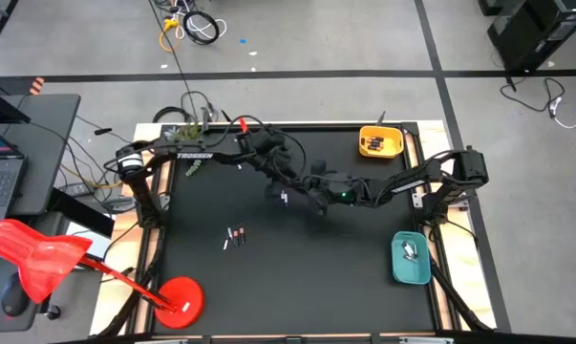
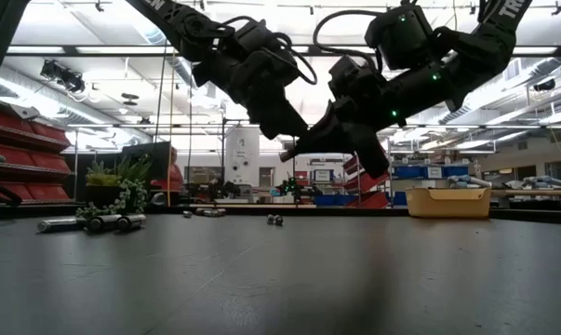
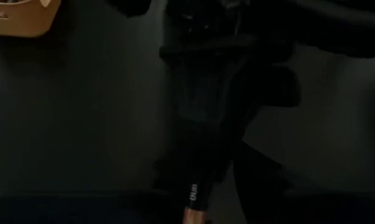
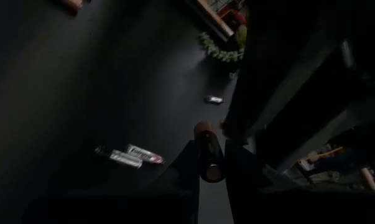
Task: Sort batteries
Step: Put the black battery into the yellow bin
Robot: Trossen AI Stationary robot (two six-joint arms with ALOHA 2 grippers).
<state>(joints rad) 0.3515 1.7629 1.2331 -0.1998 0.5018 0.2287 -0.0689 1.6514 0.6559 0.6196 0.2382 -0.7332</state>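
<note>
A black-topped table (image 1: 297, 287) carries everything. A yellow tray (image 1: 380, 142) sits at its far right corner, a teal tray (image 1: 411, 258) at the near right edge. A few loose batteries (image 1: 234, 236) lie left of centre, one more (image 1: 284, 198) lies nearer the middle, and a green sprig (image 1: 193, 167) rests far left.

Black table top (image 1: 297, 277); yellow tray (image 1: 380, 142); teal tray (image 1: 410, 259). Silvery-white and dark-bodied batteries (image 1: 235, 236) are seen on the black surface. A copper-and-black battery (image 4: 209, 151) is shown between dark fingers. Red desk lamp at the table's edge.
</note>
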